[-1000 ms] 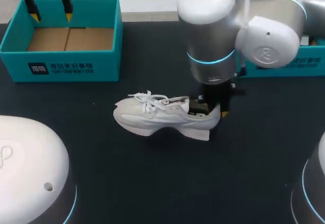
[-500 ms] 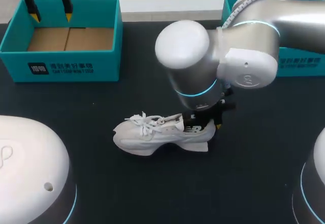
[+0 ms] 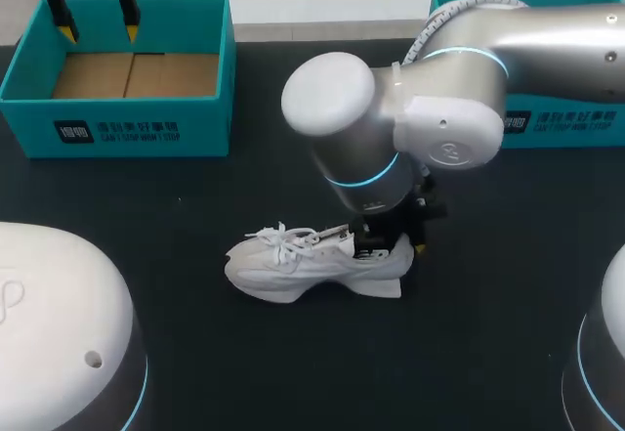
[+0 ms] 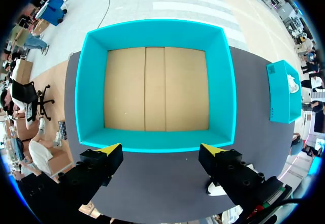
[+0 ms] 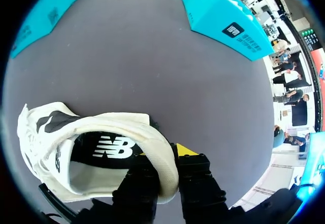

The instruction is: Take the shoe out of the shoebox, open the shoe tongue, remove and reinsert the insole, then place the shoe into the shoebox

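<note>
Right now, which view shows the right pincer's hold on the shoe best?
Right wrist view: the right pincer clamps the shoe at its heel, one finger inside, one outside. Head view: the arm hides that grip. Left wrist view: a white sliver.

White shoe (image 3: 293, 267) — teal shoebox (image 3: 137, 126), black table (image 3: 244, 372)

Silver-white arms (image 3: 459, 89), cyan rings (image 3: 379, 171), yellow-tipped black fingers (image 4: 108, 151)

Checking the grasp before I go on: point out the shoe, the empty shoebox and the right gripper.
shoe (image 3: 293, 267), head view, white side of upper.
shoebox (image 3: 207, 128), head view, front wall.
right gripper (image 5: 163, 159), right wrist view, midway between fingertips at heel.
</note>
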Available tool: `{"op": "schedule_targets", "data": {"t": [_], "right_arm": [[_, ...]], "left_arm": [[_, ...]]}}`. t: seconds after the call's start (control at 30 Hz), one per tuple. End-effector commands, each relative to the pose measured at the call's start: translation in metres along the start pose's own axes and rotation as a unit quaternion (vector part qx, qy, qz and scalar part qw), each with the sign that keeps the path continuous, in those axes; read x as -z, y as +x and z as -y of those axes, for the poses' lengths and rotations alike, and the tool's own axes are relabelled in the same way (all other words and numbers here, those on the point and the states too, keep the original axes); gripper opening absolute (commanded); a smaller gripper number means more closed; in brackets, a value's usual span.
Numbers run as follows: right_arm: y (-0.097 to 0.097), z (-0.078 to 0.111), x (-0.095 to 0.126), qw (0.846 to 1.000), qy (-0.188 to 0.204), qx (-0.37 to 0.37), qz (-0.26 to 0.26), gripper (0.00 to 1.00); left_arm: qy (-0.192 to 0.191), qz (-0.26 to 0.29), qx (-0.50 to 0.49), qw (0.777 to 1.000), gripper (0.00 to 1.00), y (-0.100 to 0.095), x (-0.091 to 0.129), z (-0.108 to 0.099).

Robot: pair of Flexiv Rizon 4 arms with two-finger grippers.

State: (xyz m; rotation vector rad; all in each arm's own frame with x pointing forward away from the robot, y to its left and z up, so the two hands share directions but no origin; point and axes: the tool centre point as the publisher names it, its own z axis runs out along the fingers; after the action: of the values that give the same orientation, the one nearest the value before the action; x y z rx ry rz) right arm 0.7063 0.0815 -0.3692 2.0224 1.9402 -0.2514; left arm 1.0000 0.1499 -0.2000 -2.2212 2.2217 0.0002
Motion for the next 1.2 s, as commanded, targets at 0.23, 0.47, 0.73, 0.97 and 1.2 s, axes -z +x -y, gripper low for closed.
{"op": "schedule_targets", "data": {"t": [0.23, 0.47, 0.73, 0.97, 1.2], "right_arm": [[-0.009, 0.0, 0.012, 1.0, 0.003, 0.01, -0.004, 1.0], [-0.029, 0.017, 0.058, 0.995, -0.007, 0.084, -0.047, 1.0], [-0.024, 0.027, 0.088, 0.951, -0.052, 0.265, -0.151, 1.0], [-0.029, 0.046, 0.12, 0.789, -0.137, 0.538, -0.264, 1.0], [-0.029, 0.046, 0.12, 0.789, -0.137, 0.538, -0.264, 1.0]], "left_arm": [[0.0, 0.0, 0.0, 1.0, 1.0, 0.0, 0.0, 0.0], [0.0, 0.0, 0.0, 1.0, 1.0, 0.0, 0.0, 0.0], [0.0, 0.0, 0.0, 1.0, 1.0, 0.0, 0.0, 0.0], [0.0, 0.0, 0.0, 1.0, 1.0, 0.0, 0.0, 0.0], [0.0, 0.0, 0.0, 1.0, 1.0, 0.0, 0.0, 0.0]]}}
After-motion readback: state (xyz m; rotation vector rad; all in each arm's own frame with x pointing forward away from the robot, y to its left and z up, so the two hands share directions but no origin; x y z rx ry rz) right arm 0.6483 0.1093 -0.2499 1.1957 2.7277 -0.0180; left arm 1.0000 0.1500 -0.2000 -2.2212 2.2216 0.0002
